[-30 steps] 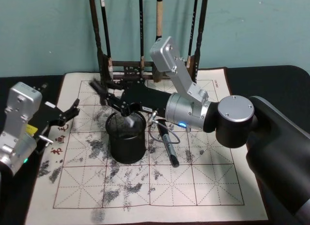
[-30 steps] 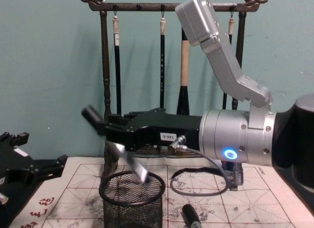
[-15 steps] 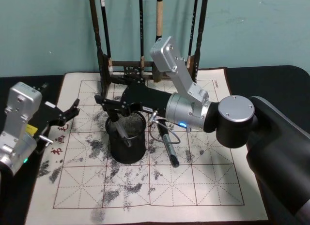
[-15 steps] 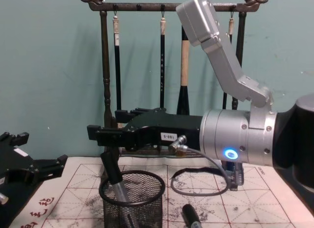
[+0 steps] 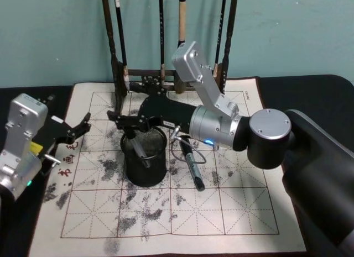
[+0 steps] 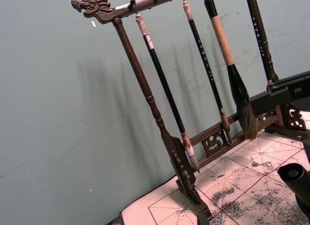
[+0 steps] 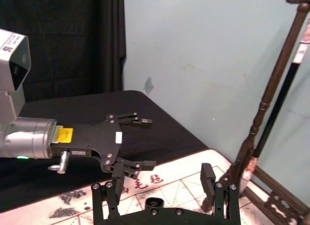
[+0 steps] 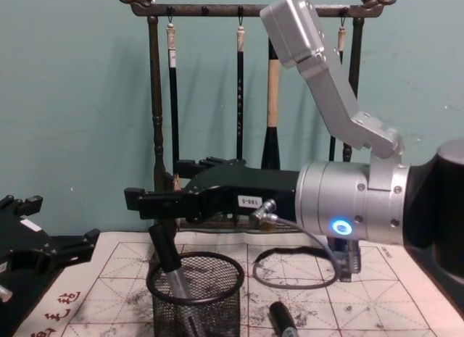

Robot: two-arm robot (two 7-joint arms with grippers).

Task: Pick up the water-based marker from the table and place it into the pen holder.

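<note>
Judged almost finished. Inside pen holder: water-based marker, tip down, slanting against the rim's left side, cap end poking out over the top. Directly above pen holder: right gripper, fingers spread wide, nothing pinched between them, lower finger just over the marker's cap. Well left of pen holder: left gripper, parked low over the mat, fingers spread, empty. Just right of pen holder: a second pen flat on the mat; cannot tell whether it counts for this task too. Behind pen holder: brush rack, close to the right gripper. Left to do, by guess: draw right arm back clear of pen holder without clipping marker, rim or rack.
</note>
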